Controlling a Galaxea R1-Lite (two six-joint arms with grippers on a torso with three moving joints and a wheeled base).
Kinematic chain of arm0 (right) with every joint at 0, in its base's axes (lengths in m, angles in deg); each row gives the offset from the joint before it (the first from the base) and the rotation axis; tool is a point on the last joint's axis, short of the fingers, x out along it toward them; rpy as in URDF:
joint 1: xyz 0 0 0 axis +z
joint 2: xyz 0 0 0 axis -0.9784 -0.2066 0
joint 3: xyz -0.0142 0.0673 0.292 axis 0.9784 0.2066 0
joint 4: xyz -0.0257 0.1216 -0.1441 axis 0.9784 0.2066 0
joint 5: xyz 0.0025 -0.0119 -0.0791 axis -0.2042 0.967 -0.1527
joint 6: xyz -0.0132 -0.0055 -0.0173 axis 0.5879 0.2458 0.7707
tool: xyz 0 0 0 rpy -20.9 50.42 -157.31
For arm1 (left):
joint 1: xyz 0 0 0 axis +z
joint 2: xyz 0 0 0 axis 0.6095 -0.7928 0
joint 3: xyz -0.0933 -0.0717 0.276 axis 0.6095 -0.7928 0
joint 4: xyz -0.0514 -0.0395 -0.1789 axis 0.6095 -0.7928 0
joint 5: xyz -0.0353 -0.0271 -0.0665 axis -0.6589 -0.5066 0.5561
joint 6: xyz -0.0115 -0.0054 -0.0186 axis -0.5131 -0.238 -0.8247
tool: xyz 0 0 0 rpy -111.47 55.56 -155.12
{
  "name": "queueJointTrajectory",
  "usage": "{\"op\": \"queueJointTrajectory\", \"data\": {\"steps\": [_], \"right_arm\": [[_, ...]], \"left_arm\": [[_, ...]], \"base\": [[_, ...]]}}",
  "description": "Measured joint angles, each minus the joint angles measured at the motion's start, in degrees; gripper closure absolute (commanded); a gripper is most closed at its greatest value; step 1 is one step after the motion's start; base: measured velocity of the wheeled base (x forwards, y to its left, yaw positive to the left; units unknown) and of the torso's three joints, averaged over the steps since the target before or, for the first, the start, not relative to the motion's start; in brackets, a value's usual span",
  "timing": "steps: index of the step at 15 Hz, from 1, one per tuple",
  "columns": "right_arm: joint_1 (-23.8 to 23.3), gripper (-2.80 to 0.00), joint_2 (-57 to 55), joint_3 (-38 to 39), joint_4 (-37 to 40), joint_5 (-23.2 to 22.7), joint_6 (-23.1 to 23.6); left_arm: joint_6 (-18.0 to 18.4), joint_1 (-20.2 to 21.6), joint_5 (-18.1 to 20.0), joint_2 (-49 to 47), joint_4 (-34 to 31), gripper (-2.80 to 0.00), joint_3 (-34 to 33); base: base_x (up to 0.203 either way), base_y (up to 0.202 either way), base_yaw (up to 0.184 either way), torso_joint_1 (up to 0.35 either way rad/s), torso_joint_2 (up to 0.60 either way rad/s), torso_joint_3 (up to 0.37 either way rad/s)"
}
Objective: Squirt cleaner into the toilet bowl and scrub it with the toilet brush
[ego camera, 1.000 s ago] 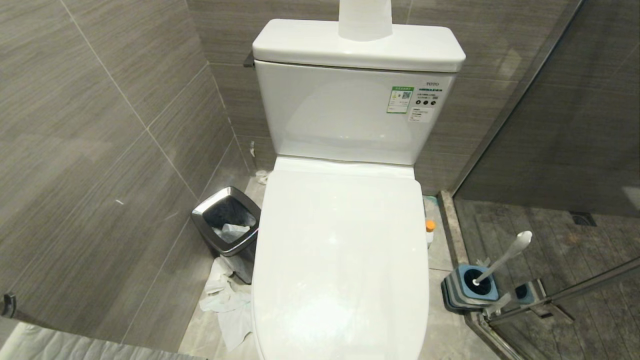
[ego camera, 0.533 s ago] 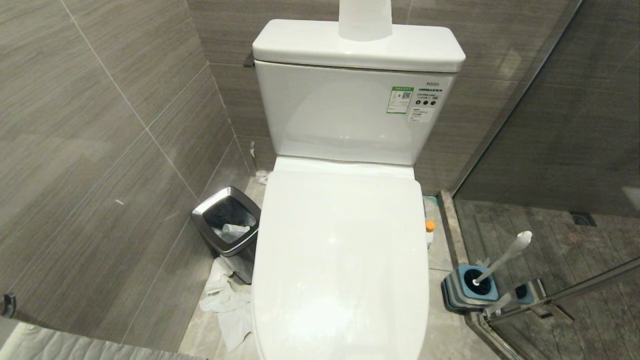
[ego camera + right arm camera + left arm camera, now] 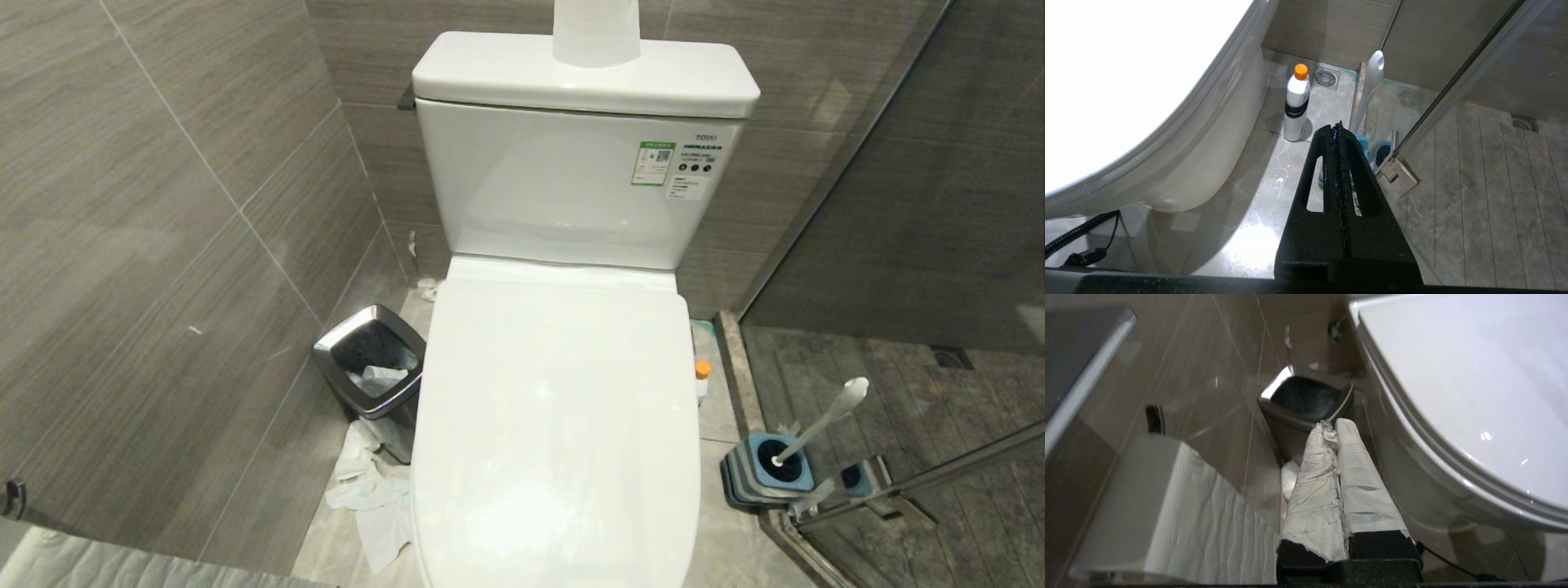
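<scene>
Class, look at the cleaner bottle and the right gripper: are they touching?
Apart. The right wrist view shows bare floor between the shut right gripper and the cleaner bottle, which stands alone beside the toilet.

You're looking at a glossy white plastic toilet lid (image 3: 555, 425), matt grey streaked wall tiles (image 3: 163, 204), a polished steel-rimmed waste bin (image 3: 369, 371), crumpled paper (image 3: 371, 502) on the floor, and a left hand (image 3: 1336, 425) wrapped in rough paper.

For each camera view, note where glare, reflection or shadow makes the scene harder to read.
Head view: soft glare on the closed toilet lid; the glass panel mirrors the toilet brush. Left wrist view: highlights fleck the lid's edge. Right wrist view: the lid is washed out white; the cleaner casts a floor shadow.
</scene>
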Motion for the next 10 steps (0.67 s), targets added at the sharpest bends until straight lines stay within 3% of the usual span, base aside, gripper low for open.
{"op": "queueJointTrajectory", "data": {"steps": [4, 6, 10], "right_arm": [[0.0, 0.00, 0.0, 0.0, 0.0, 0.0, 0.0], [0.0, 0.00, 0.0, 0.0, 0.0, 0.0, 0.0], [0.0, 0.00, 0.0, 0.0, 0.0, 0.0, 0.0]], "left_arm": [[-1.5, 0.0, -4.4, 0.0, -6.4, 0.00, -0.2], [-4.5, 0.0, -4.9, 0.0, -7.7, 0.00, -0.1], [-5.3, 0.0, -4.9, 0.0, -7.3, 0.00, -0.1]], "base": [[0.000, 0.000, 0.000, 0.000, 0.00, 0.000], [0.000, 0.000, 0.000, 0.000, 0.00, 0.000], [0.000, 0.000, 0.000, 0.000, 0.00, 0.000]]}}
